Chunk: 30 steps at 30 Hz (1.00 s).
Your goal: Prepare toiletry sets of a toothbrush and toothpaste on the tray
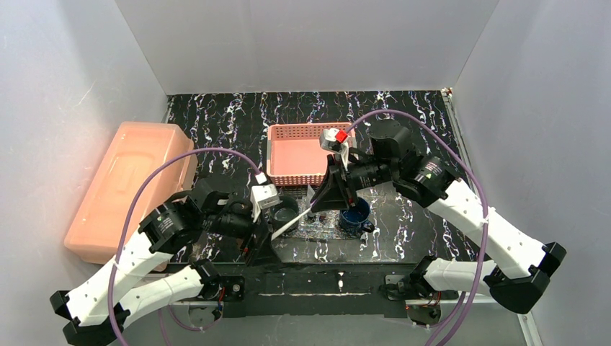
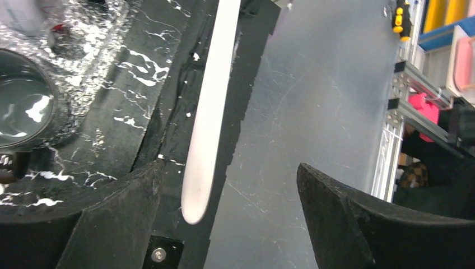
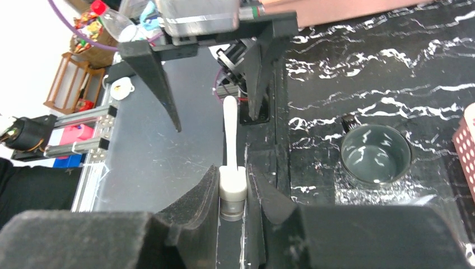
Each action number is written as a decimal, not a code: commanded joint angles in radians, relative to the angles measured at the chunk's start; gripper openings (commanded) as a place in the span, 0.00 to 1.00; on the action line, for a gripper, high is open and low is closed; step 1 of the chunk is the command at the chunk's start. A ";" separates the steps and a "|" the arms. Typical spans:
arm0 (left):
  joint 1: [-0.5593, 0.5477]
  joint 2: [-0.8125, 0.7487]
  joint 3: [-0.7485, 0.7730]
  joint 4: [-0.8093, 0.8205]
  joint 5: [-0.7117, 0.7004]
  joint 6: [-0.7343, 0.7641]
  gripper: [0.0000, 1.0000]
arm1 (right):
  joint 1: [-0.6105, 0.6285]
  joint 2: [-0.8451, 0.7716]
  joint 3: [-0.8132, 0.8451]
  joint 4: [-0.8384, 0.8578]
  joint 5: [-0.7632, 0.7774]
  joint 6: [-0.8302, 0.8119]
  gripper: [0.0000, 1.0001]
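The white toothbrush (image 1: 295, 220) hangs slanted above the table's front edge. My right gripper (image 1: 324, 200) is shut on its head end, seen in the right wrist view (image 3: 232, 188) with the thin handle (image 3: 229, 126) pointing away. My left gripper (image 1: 264, 241) is open, and the handle's rounded end (image 2: 208, 123) lies between its fingers (image 2: 112, 224), closer to the left one and touching neither. The glittery clear tray (image 1: 320, 229) lies under the brush, with a dark cup (image 1: 286, 213) and a blue cup (image 1: 355, 215) on it. I cannot make out any toothpaste.
A pink perforated basket (image 1: 299, 155) stands behind the tray. A big salmon plastic box (image 1: 130, 187) sits at the left. The grey cup also shows in the right wrist view (image 3: 375, 152) and the left wrist view (image 2: 22, 106). Grey walls enclose the table.
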 commanded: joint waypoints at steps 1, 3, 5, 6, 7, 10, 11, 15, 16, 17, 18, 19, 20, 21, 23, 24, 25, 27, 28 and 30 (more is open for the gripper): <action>0.000 -0.042 -0.001 0.046 -0.111 -0.026 0.90 | 0.039 -0.012 0.027 -0.058 0.134 -0.008 0.01; 0.002 -0.054 -0.004 0.062 -0.158 -0.037 0.97 | 0.072 -0.009 0.041 -0.088 0.200 -0.013 0.01; 0.001 -0.062 -0.010 0.076 -0.199 -0.050 0.98 | 0.108 -0.009 0.054 -0.113 0.275 -0.016 0.01; 0.001 -0.064 -0.012 0.081 -0.219 -0.056 0.98 | 0.129 -0.009 0.063 -0.126 0.310 -0.014 0.01; 0.001 -0.066 -0.015 0.085 -0.239 -0.062 0.98 | 0.143 -0.009 0.071 -0.143 0.346 -0.014 0.01; 0.001 -0.074 -0.028 0.106 -0.297 -0.078 0.98 | 0.180 -0.005 0.100 -0.191 0.461 -0.006 0.01; 0.001 -0.076 -0.031 0.113 -0.314 -0.083 0.98 | 0.193 -0.001 0.112 -0.210 0.496 -0.004 0.01; 0.000 -0.081 -0.046 0.133 -0.376 -0.096 0.98 | 0.227 0.017 0.158 -0.279 0.620 0.013 0.01; 0.002 -0.082 -0.050 0.138 -0.388 -0.099 0.98 | 0.236 0.022 0.172 -0.302 0.656 0.018 0.01; 0.001 -0.083 -0.054 0.144 -0.404 -0.102 0.98 | 0.245 0.033 0.187 -0.325 0.689 0.023 0.01; 0.001 -0.085 -0.060 0.149 -0.424 -0.105 0.98 | 0.254 0.040 0.204 -0.346 0.724 0.028 0.01; 0.001 -0.087 -0.067 0.154 -0.437 -0.108 0.98 | 0.263 0.047 0.216 -0.365 0.753 0.035 0.01; 0.000 -0.089 -0.072 0.163 -0.449 -0.111 0.98 | 0.271 0.054 0.225 -0.381 0.780 0.041 0.01; 0.001 -0.090 -0.078 0.171 -0.456 -0.114 0.98 | 0.283 0.061 0.236 -0.400 0.809 0.049 0.01; 0.001 -0.089 -0.090 0.180 -0.475 -0.119 0.98 | 0.308 0.076 0.257 -0.435 0.868 0.062 0.01; 0.001 -0.088 -0.095 0.183 -0.486 -0.121 0.98 | 0.323 0.082 0.266 -0.451 0.901 0.072 0.01; 0.001 -0.087 -0.099 0.185 -0.503 -0.125 0.98 | 0.340 0.087 0.273 -0.466 0.928 0.082 0.01; 0.000 -0.086 -0.108 0.185 -0.531 -0.127 0.98 | 0.377 0.095 0.288 -0.494 0.988 0.103 0.01; 0.001 -0.087 -0.112 0.185 -0.542 -0.126 0.98 | 0.391 0.102 0.298 -0.512 1.020 0.115 0.01; 0.001 -0.091 -0.125 0.191 -0.558 -0.126 0.98 | 0.418 0.118 0.320 -0.554 1.084 0.137 0.01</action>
